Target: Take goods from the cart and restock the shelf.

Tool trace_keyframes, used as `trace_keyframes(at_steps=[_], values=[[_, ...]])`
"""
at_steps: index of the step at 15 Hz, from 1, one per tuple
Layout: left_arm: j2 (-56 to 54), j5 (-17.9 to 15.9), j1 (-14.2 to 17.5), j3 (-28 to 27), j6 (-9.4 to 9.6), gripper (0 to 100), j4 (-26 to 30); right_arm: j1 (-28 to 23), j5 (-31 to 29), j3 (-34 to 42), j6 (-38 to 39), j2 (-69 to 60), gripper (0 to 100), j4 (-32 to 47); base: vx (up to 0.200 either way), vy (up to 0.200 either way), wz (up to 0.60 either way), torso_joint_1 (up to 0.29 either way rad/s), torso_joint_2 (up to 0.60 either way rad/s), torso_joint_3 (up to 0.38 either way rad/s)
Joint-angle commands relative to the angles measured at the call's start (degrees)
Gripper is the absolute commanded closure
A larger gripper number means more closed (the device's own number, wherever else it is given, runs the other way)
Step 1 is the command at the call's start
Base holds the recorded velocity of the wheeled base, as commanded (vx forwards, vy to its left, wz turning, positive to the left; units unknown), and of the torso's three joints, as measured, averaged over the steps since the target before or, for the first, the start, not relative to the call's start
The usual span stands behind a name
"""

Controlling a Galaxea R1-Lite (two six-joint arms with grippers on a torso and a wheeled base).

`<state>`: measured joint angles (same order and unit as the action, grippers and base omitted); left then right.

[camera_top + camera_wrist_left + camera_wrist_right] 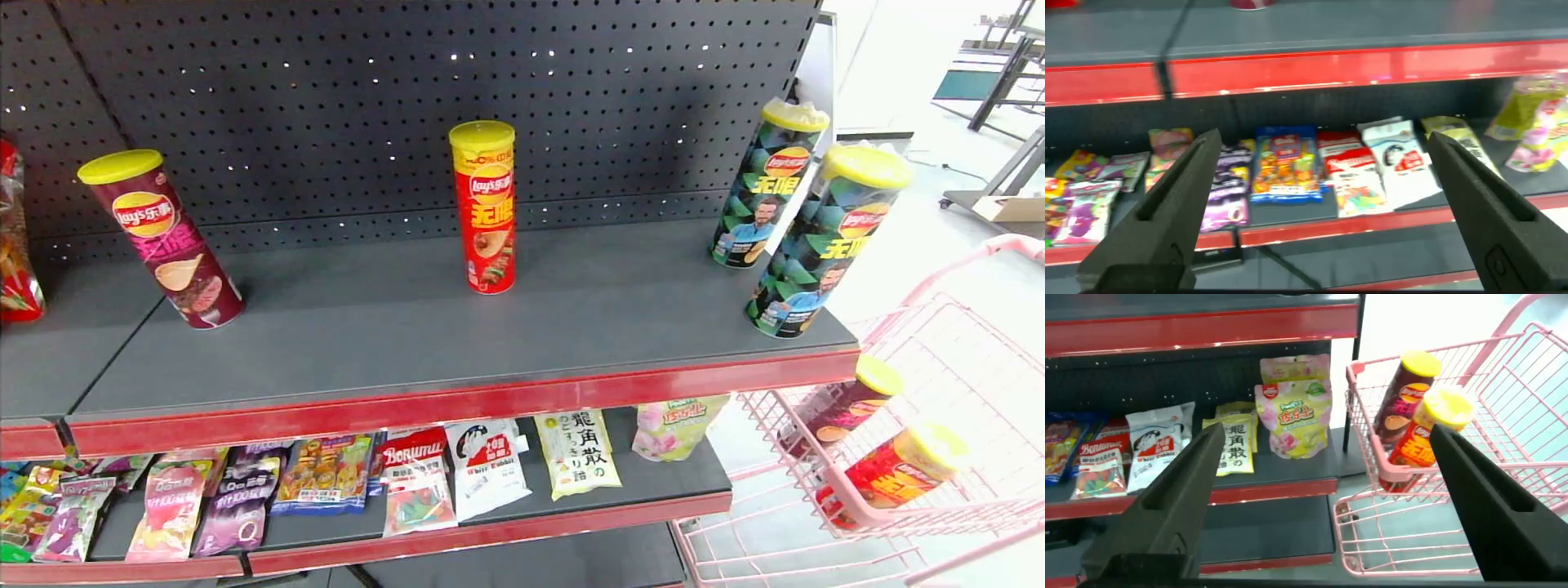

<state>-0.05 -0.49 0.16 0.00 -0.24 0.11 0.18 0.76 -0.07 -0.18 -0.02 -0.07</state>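
Head view: a maroon chip can (841,404) and a red chip can (894,474) lie in the pink cart (980,510), just right of the upper shelf (457,343), where four other cans (485,208) stand. In the wrist views, the left gripper (1323,137) and the right gripper (1327,431) are each spread wide and hold nothing.

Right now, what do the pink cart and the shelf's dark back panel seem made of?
Pink wire cart: probably coated metal rod, glossy; thin welded-looking grid and tube rim. Dark perforated back panel: likely painted sheet metal, matt; even rows of punched holes, some letting light through.
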Motion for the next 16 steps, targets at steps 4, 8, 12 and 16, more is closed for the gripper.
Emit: trace_keyframes(at_steps=[4, 8, 12, 16], values=[[0.05, 0.75, 0.02, 0.0, -0.02, 0, -0.02, -0.01, 0.04, -0.01, -0.17, 0.02, 0, -0.01, 0.0, -0.2, 0.0, 0.001, 0.0, 0.0], [0.05, 0.75, 0.02, 0.0, -0.11, 0, -0.02, -0.01, -0.05, -0.01, -0.08, 0.02, 0, -0.01, 0.0, -0.05, -0.15, 0.004, 0.0, 0.0], [0.05, 0.75, 0.02, 0.0, -0.11, 0, -0.02, -0.01, -0.05, -0.01, -0.17, 0.02, 0, -0.01, 0.0, 0.0, -0.6, 0.004, 0.0, 0.005], [0.05, 0.75, 0.02, 0.0, -0.11, 0, -0.02, -0.01, -0.05, -0.01, -0.08, 0.02, 0, -0.01, 0.0, 0.0, -0.6, 0.007, 0.0, -0.001]])
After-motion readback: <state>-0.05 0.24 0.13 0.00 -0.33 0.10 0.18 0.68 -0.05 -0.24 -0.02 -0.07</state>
